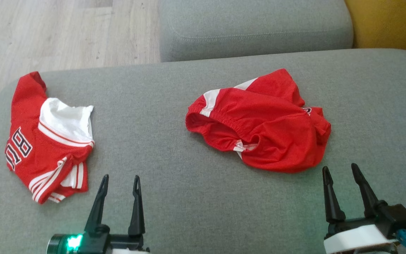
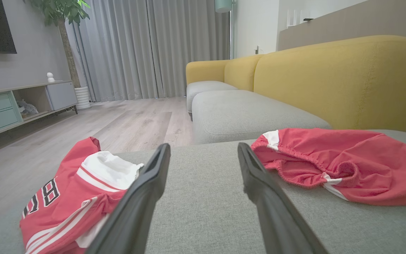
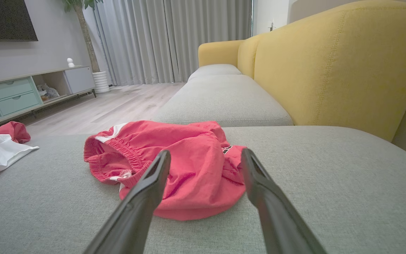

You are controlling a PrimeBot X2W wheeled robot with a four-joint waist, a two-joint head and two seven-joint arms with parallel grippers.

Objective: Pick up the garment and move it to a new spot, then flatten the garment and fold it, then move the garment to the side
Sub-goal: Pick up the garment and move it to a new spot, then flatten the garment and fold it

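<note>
Both jaws gape wide, empty, over the sofa [image 1: 174, 204]. The folded jersey [image 1: 48, 150] lies at ten o'clock from the left jaws, the crumpled shorts [image 1: 270, 134] at eleven o'clock from the right jaws.

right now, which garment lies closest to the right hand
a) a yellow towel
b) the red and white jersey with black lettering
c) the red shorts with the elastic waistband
c: the red shorts lie on the grey cushion just beyond the right hand, while the jersey lies far over on the left, by the left hand.
</note>
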